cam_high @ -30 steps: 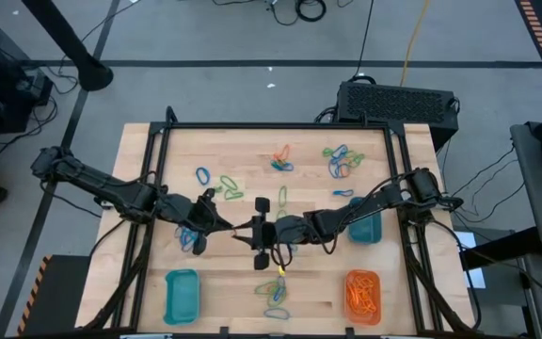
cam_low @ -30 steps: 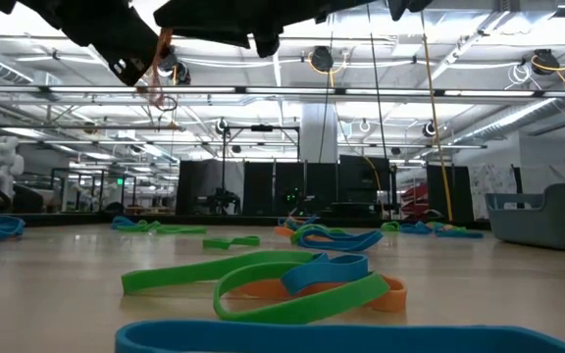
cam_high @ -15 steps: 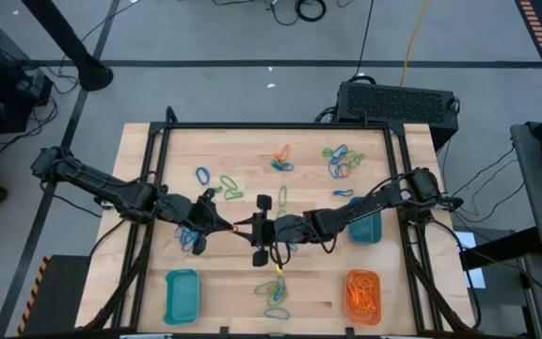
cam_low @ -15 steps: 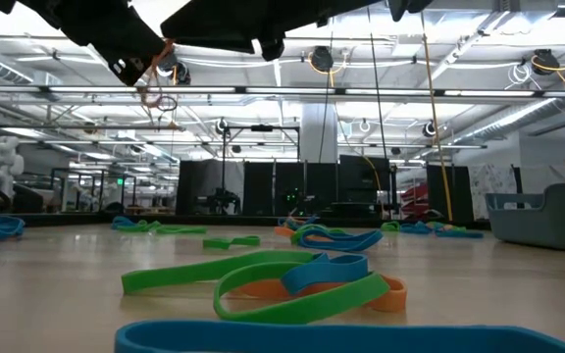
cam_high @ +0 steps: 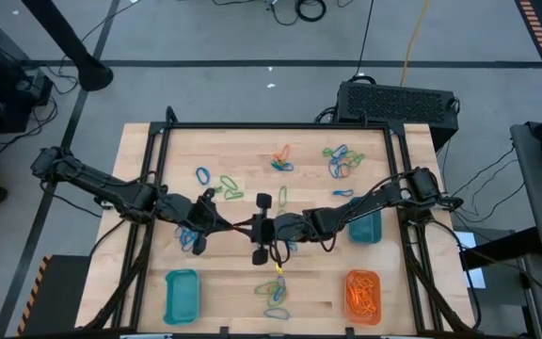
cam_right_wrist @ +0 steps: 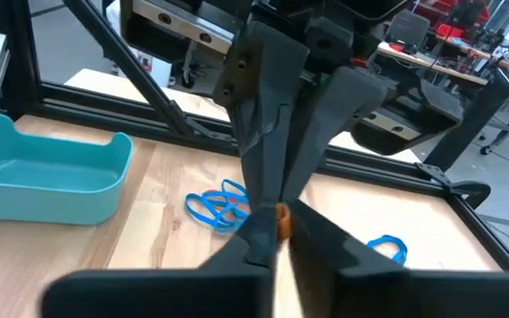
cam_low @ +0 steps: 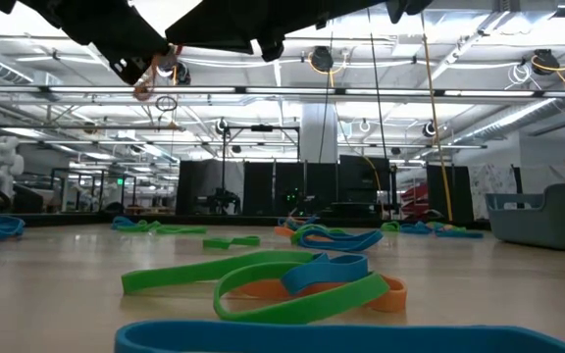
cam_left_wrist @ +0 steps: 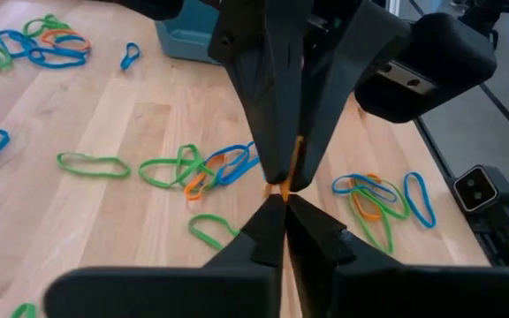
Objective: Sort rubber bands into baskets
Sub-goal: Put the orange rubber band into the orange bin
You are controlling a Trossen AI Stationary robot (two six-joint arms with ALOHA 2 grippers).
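My two grippers meet tip to tip above the middle of the table. My left gripper [cam_high: 226, 225] comes from the left and my right gripper [cam_high: 256, 228] from the right. Both are shut on one orange rubber band [cam_left_wrist: 284, 177], which also shows in the right wrist view [cam_right_wrist: 282, 220] and in the low view [cam_low: 146, 80]. Two teal baskets [cam_high: 182, 294] [cam_high: 365, 227] and an orange basket [cam_high: 363, 294] holding orange bands stand on the table. Loose bands lie in clusters [cam_high: 341, 162] [cam_high: 282, 158] [cam_high: 273, 298]. My left gripper pinches the orange band [cam_left_wrist: 280, 188] between its two fingertips, coming level from the table's left. The band is lifted clear of the table. My right gripper pinches the same band [cam_right_wrist: 281, 212] between its two fingertips, coming level from the table's right, facing the left fingers. A short piece of the band [cam_low: 143, 88] hangs below the fingers.
More loose bands lie at the left [cam_high: 216, 184] [cam_high: 193, 238] and near the table's front edge [cam_low: 292, 279]. A black frame [cam_high: 280, 126] runs round the table. Black cables hang along both arms.
Both grippers have stayed nearly in place, tip to tip. In the low view the orange strand that hung below the fingers has become shorter and sits closer up against them.
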